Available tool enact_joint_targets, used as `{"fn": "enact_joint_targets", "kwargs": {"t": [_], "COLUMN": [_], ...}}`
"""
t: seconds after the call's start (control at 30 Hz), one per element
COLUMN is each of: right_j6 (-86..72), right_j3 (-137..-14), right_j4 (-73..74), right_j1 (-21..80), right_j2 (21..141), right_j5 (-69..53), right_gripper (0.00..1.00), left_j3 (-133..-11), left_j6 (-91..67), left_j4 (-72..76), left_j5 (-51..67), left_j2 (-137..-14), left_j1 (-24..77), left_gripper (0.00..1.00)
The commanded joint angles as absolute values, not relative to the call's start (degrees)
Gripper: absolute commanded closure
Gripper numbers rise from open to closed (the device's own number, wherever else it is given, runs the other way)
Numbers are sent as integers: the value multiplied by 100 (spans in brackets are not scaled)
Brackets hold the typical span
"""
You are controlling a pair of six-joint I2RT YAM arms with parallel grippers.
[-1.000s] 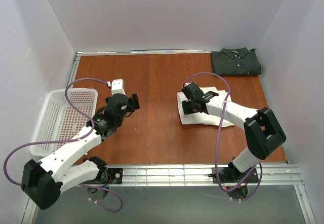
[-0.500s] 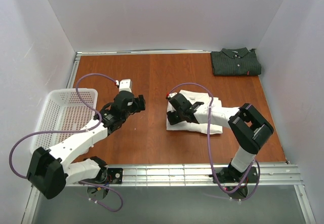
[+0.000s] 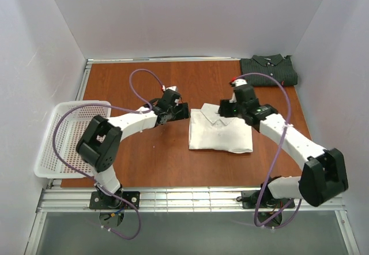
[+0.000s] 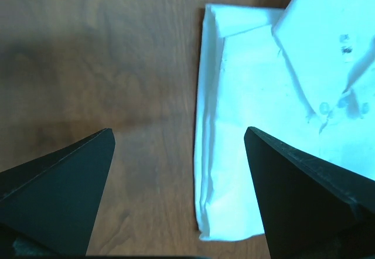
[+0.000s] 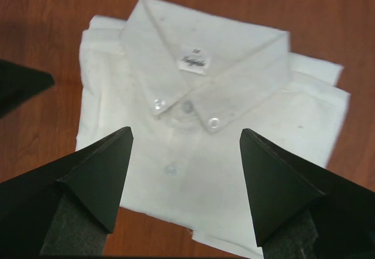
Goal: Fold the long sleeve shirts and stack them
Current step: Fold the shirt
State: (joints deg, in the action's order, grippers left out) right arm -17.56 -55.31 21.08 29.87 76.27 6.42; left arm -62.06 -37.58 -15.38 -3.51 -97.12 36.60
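- White mesh basket (image 3: pixel 72 135): sits at the left edge of the wood-brown table (image 3: pixel 173 82), on the near side, well apart from both shirts.
- Left gripper (image 3: pixel 181 112): reaches in to mid-table and stops just left of the white shirt (image 3: pixel 220 132). Jaws are wide apart with nothing between them. In the left wrist view the two dark fingers (image 4: pixel 64 194) frame bare wood on one side and the shirt's left edge on the other. Contact with the cloth cannot be told.
- White shirt: lies mid-table, folded into a flat rectangle. The collar is toward the far side and buttoned, with a small label (image 5: pixel 194 60) inside the neck. Layered fold edges show along its left side.
- Right gripper (image 3: pixel 229 108): sits at the far edge of the white shirt, over the collar. Jaws are spread and grip nothing. In the right wrist view its fingers (image 5: pixel 94 177) sit either side of the button line, and the cloth between them is not pinched.
- Dark grey-green shirt (image 3: pixel 268 70): lies folded in the far right corner of the table, collar toward the far wall. It is well apart from the white shirt, and the two are not stacked.
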Motion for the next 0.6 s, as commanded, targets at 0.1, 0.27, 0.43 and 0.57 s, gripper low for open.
{"fn": "enact_joint_targets", "kwargs": {"t": [0.1, 0.27, 0.43, 0.57], "right_j6": [-1696, -1801, -1960, -1960], "right_j3": [-5291, -5247, -5238, -5309], "right_j4": [2470, 2330, 2075, 1899], "right_j1": [1803, 1363, 1002, 835], "right_j2": [6865, 6776, 6952, 7110], "right_j5": [98, -121, -439, -623], "right_gripper": [30, 31, 32, 32], "left_j3": [-6785, -6820, -6540, -6346], "left_j6": [-3841, -3797, -3850, -3797], "left_j4": [-1670, -1679, -1679, -1705], "left_j5": [158, 132, -193, -342], "left_j2": [-10450, -10889, -10916, -10828], "left_j1": [4033, 4148, 4157, 4122], "left_gripper": [18, 29, 78, 97]}}
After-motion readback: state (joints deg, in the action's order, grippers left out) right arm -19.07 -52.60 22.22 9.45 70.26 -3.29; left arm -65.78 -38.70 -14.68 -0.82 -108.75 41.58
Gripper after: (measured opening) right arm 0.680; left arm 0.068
